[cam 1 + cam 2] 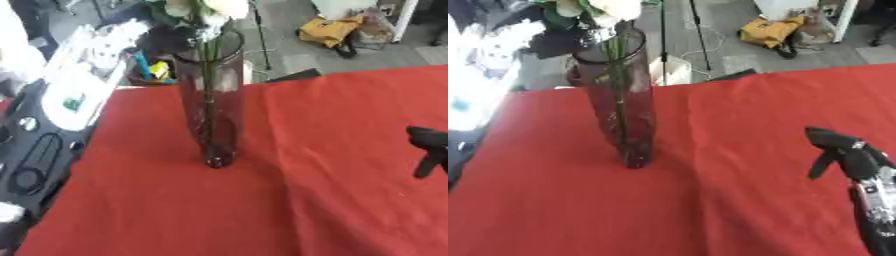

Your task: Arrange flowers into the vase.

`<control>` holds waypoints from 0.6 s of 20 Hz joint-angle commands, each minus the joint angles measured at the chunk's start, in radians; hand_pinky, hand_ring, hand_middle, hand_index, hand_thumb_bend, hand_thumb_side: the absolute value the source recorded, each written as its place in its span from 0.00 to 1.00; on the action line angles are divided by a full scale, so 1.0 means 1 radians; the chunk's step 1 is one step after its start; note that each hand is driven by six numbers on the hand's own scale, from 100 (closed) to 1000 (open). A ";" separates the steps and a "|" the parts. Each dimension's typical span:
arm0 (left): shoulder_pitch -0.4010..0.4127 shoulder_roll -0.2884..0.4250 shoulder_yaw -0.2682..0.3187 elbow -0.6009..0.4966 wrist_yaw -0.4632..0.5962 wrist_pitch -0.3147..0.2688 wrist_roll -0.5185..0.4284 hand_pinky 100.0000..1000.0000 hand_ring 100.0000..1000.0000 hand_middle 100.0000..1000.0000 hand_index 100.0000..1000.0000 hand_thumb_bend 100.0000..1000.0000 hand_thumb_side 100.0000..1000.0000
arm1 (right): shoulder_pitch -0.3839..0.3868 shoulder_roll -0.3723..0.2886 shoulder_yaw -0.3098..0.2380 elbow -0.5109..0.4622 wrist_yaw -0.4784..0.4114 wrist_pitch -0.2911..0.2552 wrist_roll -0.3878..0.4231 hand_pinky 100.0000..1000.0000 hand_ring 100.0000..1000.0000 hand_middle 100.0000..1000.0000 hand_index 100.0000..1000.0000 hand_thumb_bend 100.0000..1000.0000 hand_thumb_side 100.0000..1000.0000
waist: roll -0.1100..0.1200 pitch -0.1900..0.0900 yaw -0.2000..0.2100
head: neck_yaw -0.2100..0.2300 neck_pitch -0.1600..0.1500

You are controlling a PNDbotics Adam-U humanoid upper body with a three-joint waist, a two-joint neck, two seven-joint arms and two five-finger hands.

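nearest, the right robot hand (846,150) hangs low at the right edge over the red-clothed worktop (710,200), black fingers slack and apart, holding nothing; the left robot hand is at the flowers by the vase's rim. further back the tall smoky glass cylinder vase (210,110) stands upright, well apart from the right hand, white flowers with green stems (214,12) already inside. judging by this, a stem is placed; next needs another flower, none visible.

The robot's right hand (843,150) is matte black, its fingers slim and rounded at the tips; a small pale mark sits near the knuckles. Behind it, the wrist shows silver metal with dark fittings.
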 commanded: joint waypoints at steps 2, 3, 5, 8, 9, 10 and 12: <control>-0.031 0.029 0.021 -0.024 -0.004 -0.011 0.003 1.00 1.00 1.00 1.00 0.31 1.00 | -0.005 -0.009 0.002 -0.014 0.002 0.002 0.003 0.84 0.83 0.31 0.73 0.00 1.00 | -0.003 -0.023 0.002 | 0.004 -0.011; -0.031 0.034 0.019 -0.021 -0.011 -0.012 -0.008 1.00 1.00 1.00 1.00 0.32 1.00 | -0.004 -0.010 0.002 -0.014 0.002 0.002 0.004 0.84 0.83 0.31 0.73 0.00 1.00 | -0.002 -0.024 0.003 | 0.003 -0.009; -0.032 0.041 0.016 -0.018 -0.032 -0.011 -0.041 1.00 1.00 1.00 1.00 0.33 1.00 | -0.003 -0.010 0.002 -0.014 0.001 0.003 0.005 0.84 0.83 0.31 0.73 0.00 1.00 | -0.001 -0.026 0.005 | 0.002 -0.007; -0.029 0.055 0.018 -0.018 -0.064 -0.012 -0.090 1.00 1.00 1.00 1.00 0.32 1.00 | 0.000 -0.012 0.001 -0.014 0.000 0.004 0.005 0.84 0.83 0.31 0.73 0.00 1.00 | 0.000 -0.029 0.009 | -0.003 -0.004; -0.028 0.059 0.018 -0.019 -0.073 -0.012 -0.105 1.00 1.00 1.00 1.00 0.32 1.00 | 0.000 -0.013 0.001 -0.014 -0.001 0.004 0.004 0.84 0.83 0.31 0.73 0.00 1.00 | 0.001 -0.030 0.011 | -0.004 -0.003; -0.025 0.062 0.018 -0.020 -0.079 -0.014 -0.118 1.00 1.00 1.00 1.00 0.32 1.00 | 0.000 -0.014 0.001 -0.014 -0.002 0.004 0.004 0.84 0.83 0.31 0.73 0.00 1.00 | 0.001 -0.031 0.012 | -0.005 -0.002; -0.021 0.068 0.020 -0.026 -0.086 -0.016 -0.135 1.00 1.00 1.00 1.00 0.32 1.00 | 0.001 -0.014 0.000 -0.014 -0.003 0.005 0.004 0.84 0.83 0.31 0.73 0.00 1.00 | 0.001 -0.032 0.014 | -0.007 -0.003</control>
